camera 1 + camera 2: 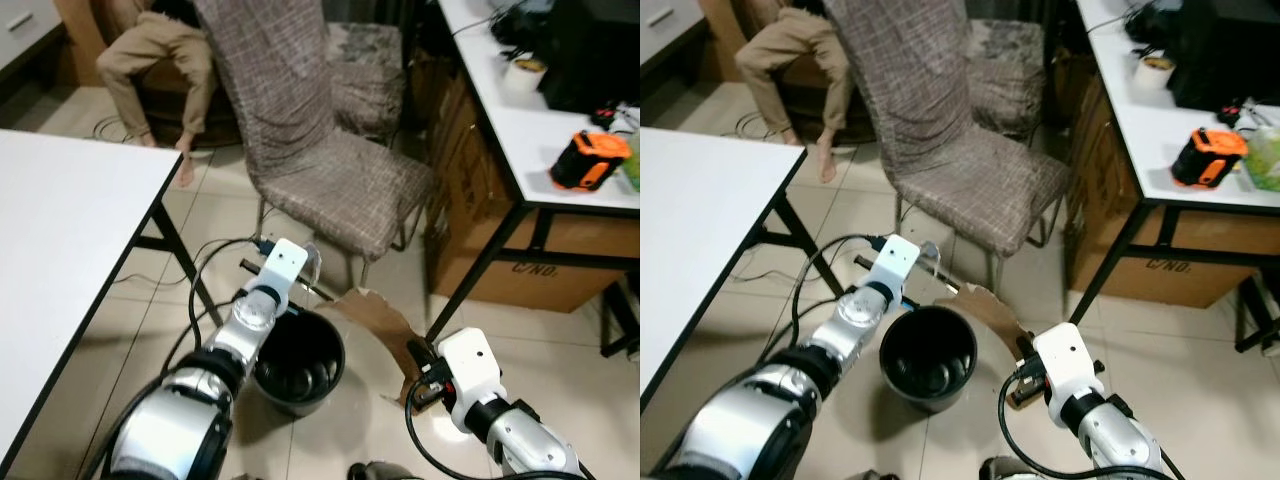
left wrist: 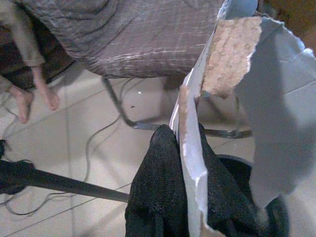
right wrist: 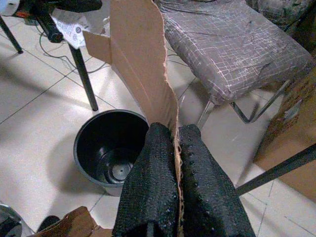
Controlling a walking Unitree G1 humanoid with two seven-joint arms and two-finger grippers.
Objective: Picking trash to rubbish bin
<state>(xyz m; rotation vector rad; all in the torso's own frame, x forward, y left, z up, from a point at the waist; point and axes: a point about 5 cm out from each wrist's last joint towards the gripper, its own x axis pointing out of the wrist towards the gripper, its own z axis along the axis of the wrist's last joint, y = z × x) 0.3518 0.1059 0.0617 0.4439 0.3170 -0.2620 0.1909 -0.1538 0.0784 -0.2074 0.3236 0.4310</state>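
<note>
Trash here is two torn pieces. Brown cardboard (image 3: 143, 69), pinched edge-on in the right gripper (image 3: 177, 148), stands upright just right of the black bin (image 1: 298, 362) at lower centre. Pale scrap (image 2: 237, 98), clamped by the left gripper (image 2: 183, 148), hangs over the bin's far rim. Whether anything lies in the bin is unclear.

Pale tiled floor (image 1: 90, 330), grey checked chair (image 1: 330, 170) between two white tables (image 1: 60, 230), cardboard box (image 1: 520, 250) beneath the right one
</note>
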